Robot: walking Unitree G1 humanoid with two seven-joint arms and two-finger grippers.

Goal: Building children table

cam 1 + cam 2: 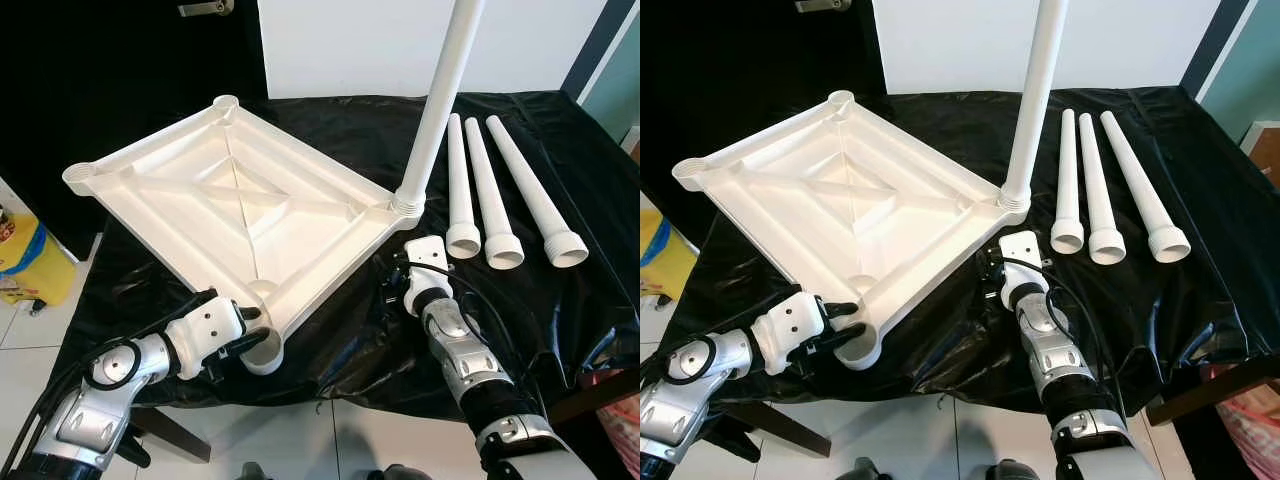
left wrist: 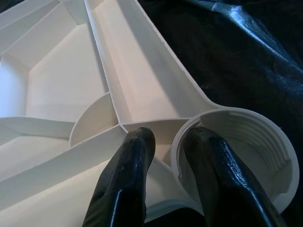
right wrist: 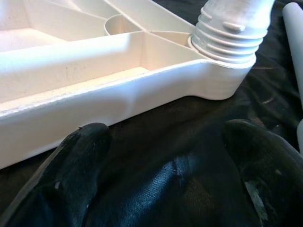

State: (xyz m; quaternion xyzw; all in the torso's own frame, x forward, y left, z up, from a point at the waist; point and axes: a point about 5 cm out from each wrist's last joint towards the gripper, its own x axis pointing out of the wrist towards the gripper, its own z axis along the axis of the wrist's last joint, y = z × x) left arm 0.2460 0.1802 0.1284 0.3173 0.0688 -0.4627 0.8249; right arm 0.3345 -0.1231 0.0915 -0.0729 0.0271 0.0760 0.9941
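The white plastic tabletop (image 1: 240, 200) lies upside down on the black cloth (image 1: 560, 300). One white leg (image 1: 440, 90) stands upright, screwed into its right corner socket (image 3: 227, 42). Three loose legs (image 1: 492, 195) lie side by side to the right. My left gripper (image 1: 250, 335) is open around the wall of the near corner socket (image 2: 251, 137), one finger inside the threaded ring and one outside. My right gripper (image 3: 165, 161) hangs open over the cloth, just short of the tabletop's edge below the mounted leg.
The cloth-covered table ends just in front of me, with tiled floor (image 1: 20, 350) below. A yellow bag (image 1: 25, 265) sits on the floor at the left. A white wall (image 1: 340, 40) stands behind the table.
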